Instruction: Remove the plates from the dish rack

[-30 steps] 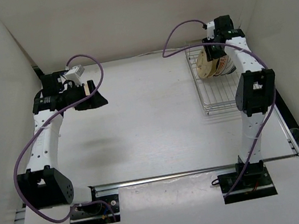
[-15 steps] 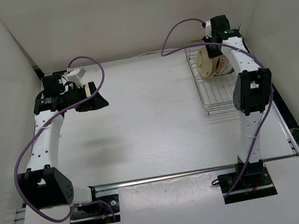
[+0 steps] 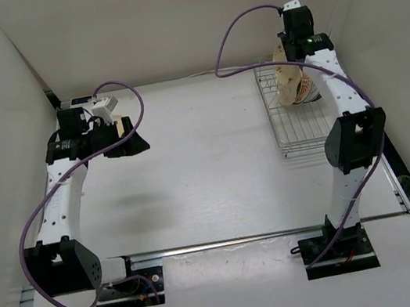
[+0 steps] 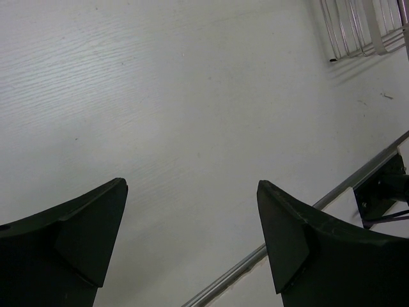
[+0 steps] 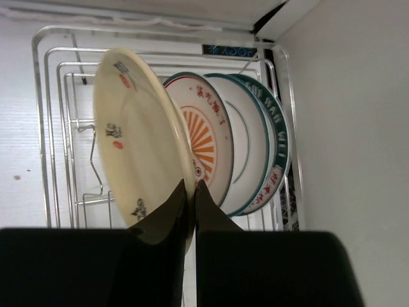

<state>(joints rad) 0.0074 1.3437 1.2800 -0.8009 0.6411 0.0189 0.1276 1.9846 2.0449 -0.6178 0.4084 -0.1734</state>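
The silver wire dish rack (image 3: 294,118) stands at the far right of the table and shows in the right wrist view (image 5: 54,128). My right gripper (image 5: 190,185) is shut on the rim of the cream-yellow plate (image 5: 137,144), which I hold on edge above the rack (image 3: 285,76). Behind it stand a white plate with an orange-red sunburst (image 5: 208,137) and white plates with teal-blue patterned rims (image 5: 268,153). My left gripper (image 4: 192,192) is open and empty above the bare table at the far left (image 3: 123,132).
White walls close in the table on three sides; the right wall (image 5: 358,128) is right next to the rack. A metal rail (image 3: 267,235) runs along the table's near edge. A corner of the rack (image 4: 364,32) shows in the left wrist view.
My right gripper has risen and moved back with the cream-yellow plate, lifting it up out of the rack. The left arm has shifted only slightly.
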